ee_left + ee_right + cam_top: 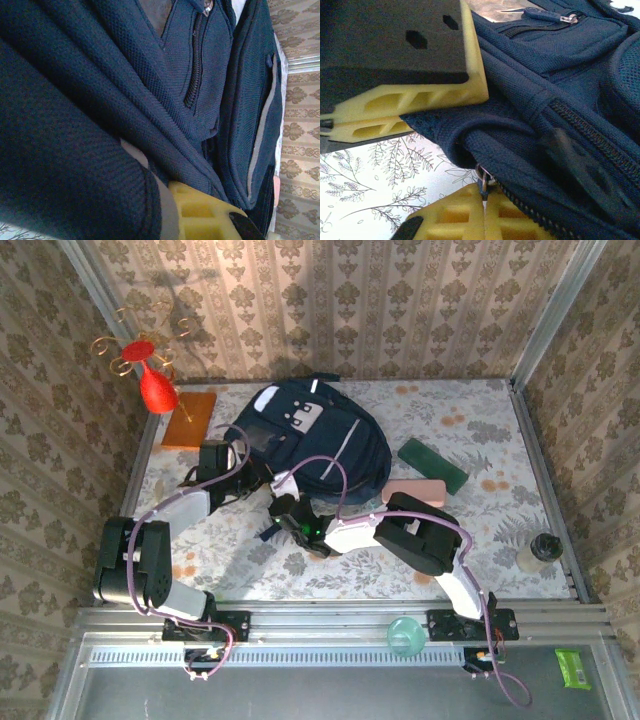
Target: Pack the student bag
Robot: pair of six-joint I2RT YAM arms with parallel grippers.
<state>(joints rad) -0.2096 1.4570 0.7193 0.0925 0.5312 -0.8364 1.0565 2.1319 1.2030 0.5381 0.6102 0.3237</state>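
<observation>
The left arm (150, 540) bends back at its elbow and then reaches forward and to the right, and the left gripper (230, 455) at its end has the jaws closed. The right arm (420, 535) folds at its elbow and stretches to the left, low and almost flat. There the right gripper (287, 508) has its 2 yellow pads (455, 220) pressed together.

Bright even light, soft shadows, near student bag (60, 165) fabric blurred

student bag (340, 435) | dark navy, grey-white patch | lying front-up, centre
</observation>
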